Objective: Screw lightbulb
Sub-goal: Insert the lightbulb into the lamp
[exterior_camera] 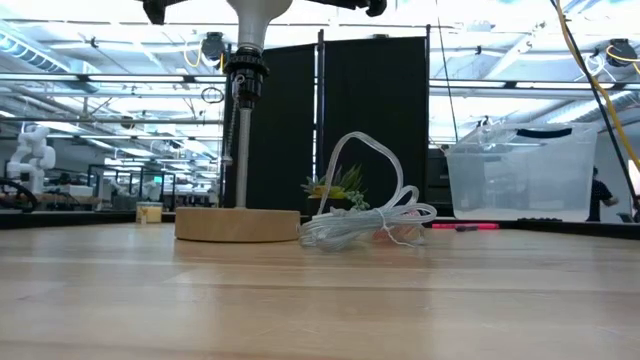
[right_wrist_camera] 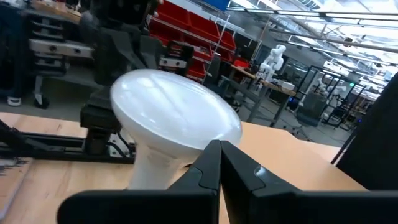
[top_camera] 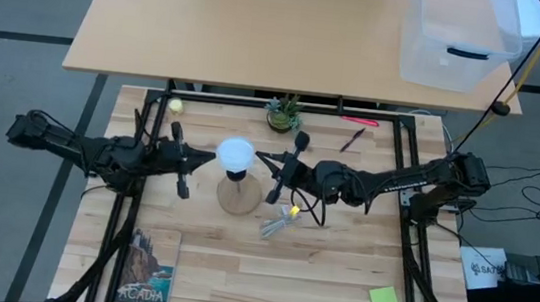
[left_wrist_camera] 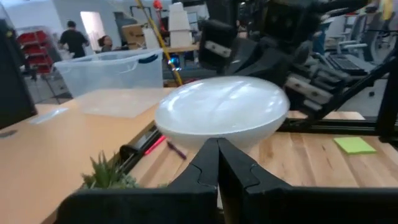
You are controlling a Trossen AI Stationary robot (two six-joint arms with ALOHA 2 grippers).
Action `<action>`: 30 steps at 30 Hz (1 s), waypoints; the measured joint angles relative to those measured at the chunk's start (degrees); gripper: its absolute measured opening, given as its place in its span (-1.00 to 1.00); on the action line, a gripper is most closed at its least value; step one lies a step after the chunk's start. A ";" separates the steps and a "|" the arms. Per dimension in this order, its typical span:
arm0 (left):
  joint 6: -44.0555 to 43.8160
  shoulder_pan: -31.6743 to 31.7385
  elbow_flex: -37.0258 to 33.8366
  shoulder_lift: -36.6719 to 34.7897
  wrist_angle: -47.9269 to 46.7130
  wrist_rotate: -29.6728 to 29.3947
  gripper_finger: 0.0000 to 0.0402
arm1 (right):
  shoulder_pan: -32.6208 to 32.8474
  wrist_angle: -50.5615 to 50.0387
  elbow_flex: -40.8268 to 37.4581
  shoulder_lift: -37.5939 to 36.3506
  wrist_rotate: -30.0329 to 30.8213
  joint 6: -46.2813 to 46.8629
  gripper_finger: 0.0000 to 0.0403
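Lightbulb [top_camera: 236, 153] sits upright in the socket of the wooden stand [top_camera: 238, 197] mid-table, likely light, slippery, fragile, best gripped gently across the globe; left gripper [left_wrist_camera: 217, 163] and right gripper [right_wrist_camera: 219, 163] flank it, fingers together.

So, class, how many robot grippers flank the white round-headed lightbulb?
2. The left gripper sits beside the white round-headed lightbulb on its left; the right gripper sits on its right. Both are shut, holding nothing.

Both arms extended inward from opposite table sides toward the centre. The left gripper [top_camera: 184, 162] and the right gripper [top_camera: 286, 168] each had fingers pressed together, fingertips close to mid-table, well apart
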 joint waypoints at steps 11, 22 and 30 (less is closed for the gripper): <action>-3.30 4.06 -0.04 0.11 -4.39 -0.13 -1.00 | 2.52 -1.97 -0.02 0.20 -1.46 2.95 -1.00; -3.82 4.26 -0.07 -5.56 -5.42 3.15 -1.00 | 3.11 -3.32 -0.02 0.55 6.41 5.68 -1.00; -3.74 -0.44 -0.07 -8.18 -5.02 3.53 -1.00 | -0.26 -1.43 -0.02 0.55 8.13 2.97 -1.00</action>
